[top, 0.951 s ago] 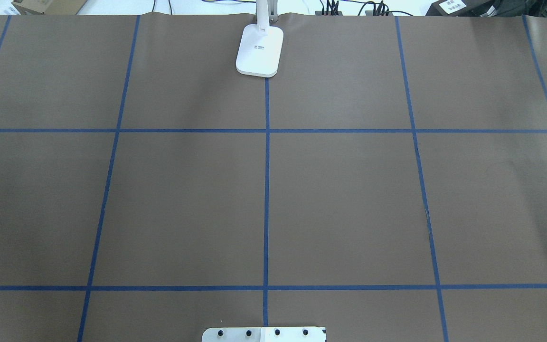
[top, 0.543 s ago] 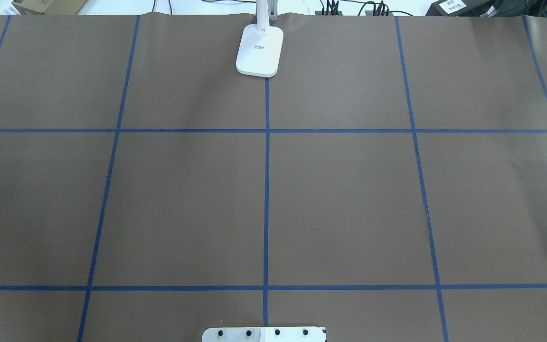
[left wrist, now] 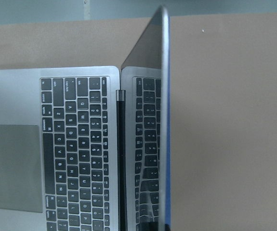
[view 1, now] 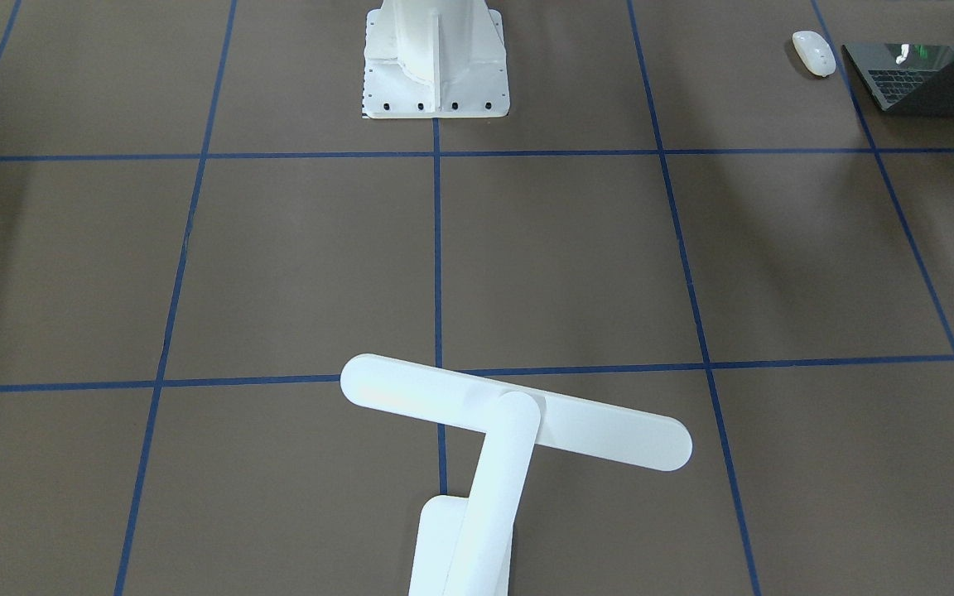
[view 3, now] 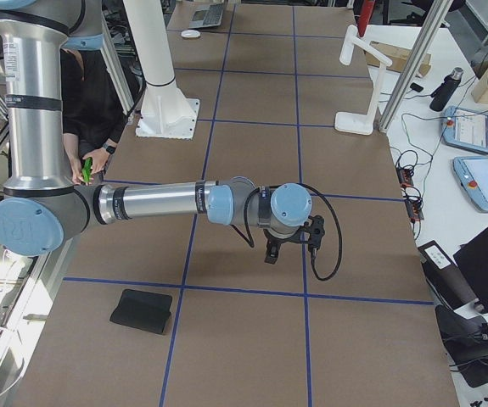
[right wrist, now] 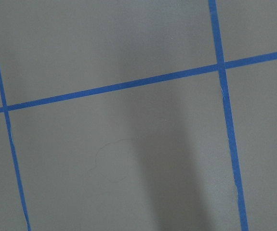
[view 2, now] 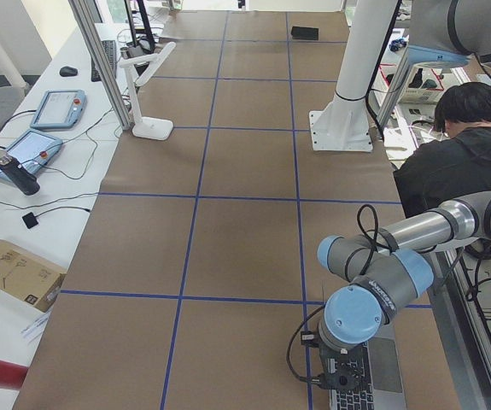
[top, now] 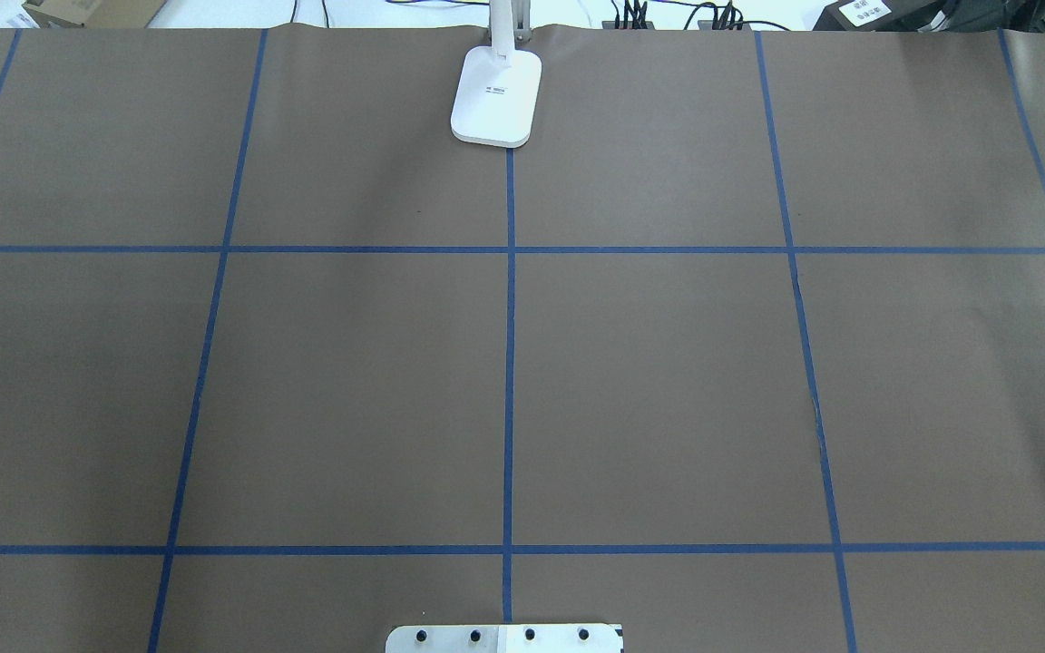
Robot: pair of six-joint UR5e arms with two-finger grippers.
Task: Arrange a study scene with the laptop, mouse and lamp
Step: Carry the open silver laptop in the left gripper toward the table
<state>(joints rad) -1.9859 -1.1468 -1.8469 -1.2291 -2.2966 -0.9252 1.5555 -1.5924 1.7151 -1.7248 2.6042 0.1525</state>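
Nothing has moved overhead since a second ago: only the lamp [top: 495, 95] base shows, at 12 o'clock by the far edge of the table [top: 668, 363], with no arm. Front-facing adds the mouse [view 1: 813, 52] just beside the open laptop [view 1: 916, 79] at 1 o'clock; exterior left puts the left gripper [view 2: 346, 384] over the laptop at 5 o'clock, exterior right the right gripper [view 3: 290, 246] over bare table near centre, jaws impossible to tell in the left, wide open in the right. Left wrist shows keys, hinge and thin lid edge: stiff, slick, fairly heavy metal, I judge, best held by the base's edge, not the fragile screen.
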